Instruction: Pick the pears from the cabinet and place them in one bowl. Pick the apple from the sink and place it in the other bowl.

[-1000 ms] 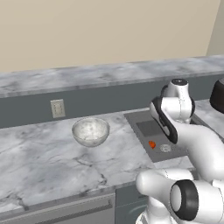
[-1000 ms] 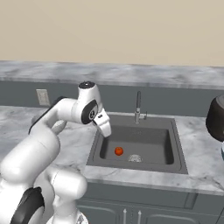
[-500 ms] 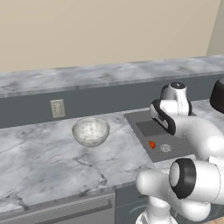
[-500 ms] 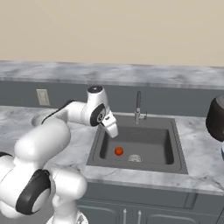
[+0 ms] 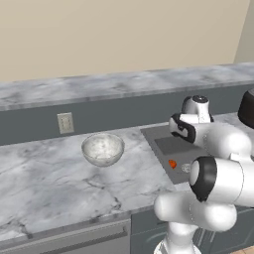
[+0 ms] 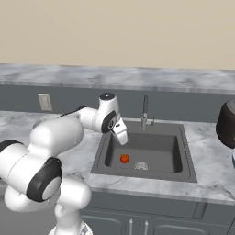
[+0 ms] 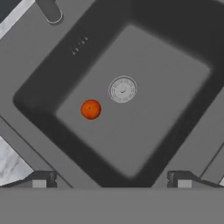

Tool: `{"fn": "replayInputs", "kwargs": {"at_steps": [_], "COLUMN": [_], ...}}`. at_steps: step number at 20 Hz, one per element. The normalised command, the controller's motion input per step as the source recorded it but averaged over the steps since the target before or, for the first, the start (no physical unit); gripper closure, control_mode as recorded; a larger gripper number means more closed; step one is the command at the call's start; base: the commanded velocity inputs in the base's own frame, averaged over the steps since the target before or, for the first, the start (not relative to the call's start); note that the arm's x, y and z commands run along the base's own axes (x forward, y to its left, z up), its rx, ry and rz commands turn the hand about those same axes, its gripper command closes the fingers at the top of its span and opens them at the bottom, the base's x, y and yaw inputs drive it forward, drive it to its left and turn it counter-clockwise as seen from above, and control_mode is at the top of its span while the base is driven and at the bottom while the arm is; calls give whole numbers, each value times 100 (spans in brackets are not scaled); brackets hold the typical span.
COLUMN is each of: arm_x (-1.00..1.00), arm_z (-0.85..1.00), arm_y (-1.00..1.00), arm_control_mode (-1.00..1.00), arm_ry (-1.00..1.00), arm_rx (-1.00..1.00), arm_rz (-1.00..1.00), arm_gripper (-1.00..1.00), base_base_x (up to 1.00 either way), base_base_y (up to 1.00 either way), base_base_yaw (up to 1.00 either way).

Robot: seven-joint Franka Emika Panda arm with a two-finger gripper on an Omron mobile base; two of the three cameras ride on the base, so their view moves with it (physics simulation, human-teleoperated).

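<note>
With its fingers spread wide and holding nothing, the hand hangs above the sink, over the basin's left part on the side nearer the faucet. Pose reads as a look-down approach: the hand view faces straight into the basin, which suits lining up on fruit lying low.

Apple rests alone on the sink floor, just beside the round drain, apart from the walls. Open floor all round it should leave the fingers room to straddle it; being round and smooth, it may roll if nudged off-centre.

Clear glassy bowl stands upright on the marble tabletop away from the sink, near the wall outlet, apparently empty. Judged the likely home for the apple.

Dark pot-like vessel sits on the tabletop beyond the sink's other side.
</note>
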Motion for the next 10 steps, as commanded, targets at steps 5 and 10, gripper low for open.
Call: {"fn": "replayInputs", "kwargs": {"at_steps": [5,10], "arm_x": [28,28], "arm_z": [-18,-20], "arm_y": [-8,-5], "arm_control_mode": [-100,-100], "arm_ry": [-1,-2], "arm_rx": [6,0], "arm_rz": [-1,0], "arm_gripper": [-100,-100], "base_base_x": [0,0], "base_base_y": [0,0], "base_base_yaw": [0,0]}}
